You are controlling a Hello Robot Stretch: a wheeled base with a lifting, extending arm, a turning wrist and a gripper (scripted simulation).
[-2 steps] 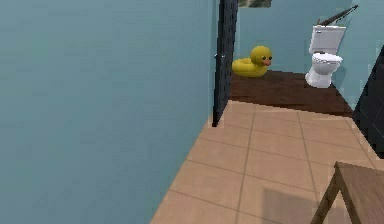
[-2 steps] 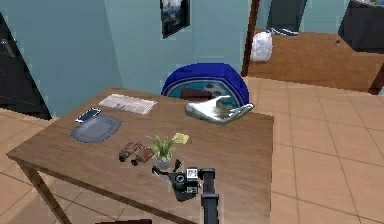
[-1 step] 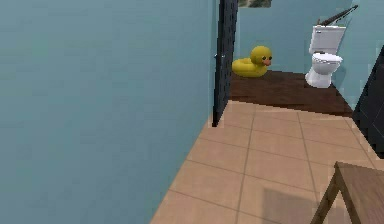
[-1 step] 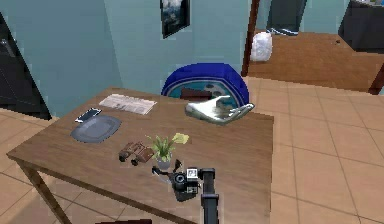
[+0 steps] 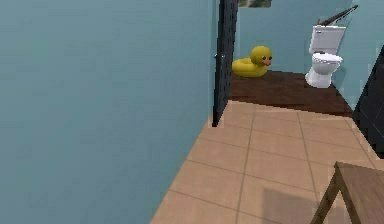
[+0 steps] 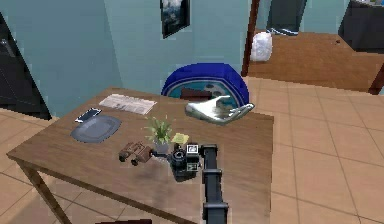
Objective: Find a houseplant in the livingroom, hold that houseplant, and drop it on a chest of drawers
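My arm (image 6: 213, 185) reaches out over one wooden counter (image 6: 60, 150), and my fingers (image 6: 153, 156) sit at its far end, right by the one houseplant (image 6: 160, 134), a small green sprig in a pot standing near the counter's middle. Since the plant stands on the wood just at them, I cannot tell whether my fingers hold anything, nor how they are set. I count six other things on the counter: one small brown lump (image 6: 132, 152) just beside my fingers, one small yellow piece (image 6: 180, 139) next to the plant, one grey dish (image 6: 96, 128) with a dark flat item beside it, one printed sheet (image 6: 127, 103) at the far edge, and one white-and-teal object (image 6: 220, 110). Beyond the counter stands one rounded blue seat (image 6: 205, 80); one framed picture (image 6: 175, 17) hangs on the teal wall, and one white sack (image 6: 262, 47) lies on the floor by a doorway. In the forward view, past one dark door edge (image 5: 225, 60), I see one yellow duck (image 5: 255, 62) and one white toilet (image 5: 325, 55).
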